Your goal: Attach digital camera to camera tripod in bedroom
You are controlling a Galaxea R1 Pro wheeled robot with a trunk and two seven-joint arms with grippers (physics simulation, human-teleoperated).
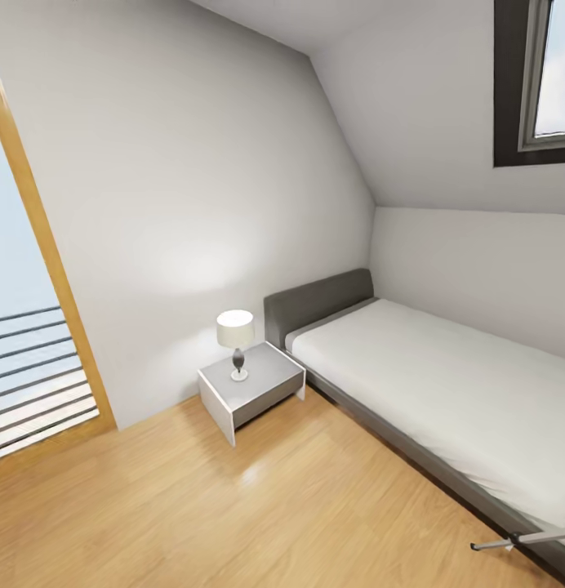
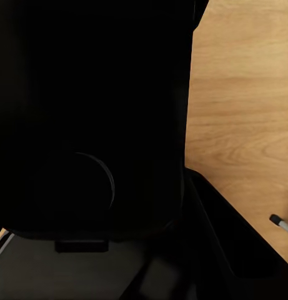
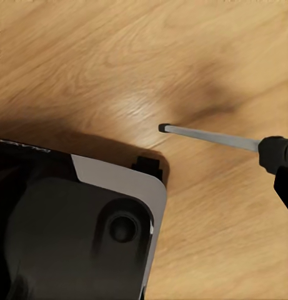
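Note:
I am in the bedroom, with pale walls and a light wood plank floor. A grey bed with a white mattress runs along the right wall. A silver leg of the camera tripod pokes in at the head view's lower right corner, low over the floor beside the bed frame. In the right wrist view the same kind of silver leg with a black joint lies just above the planks, near my dark base. A leg tip shows in the left wrist view. The digital camera is out of view.
A small grey nightstand with a white-shaded lamp stands at the bed's head. A wood-framed glass door with railing bars is at the left. A dark-framed window sits high on the right. My black body takes up much of the left wrist view.

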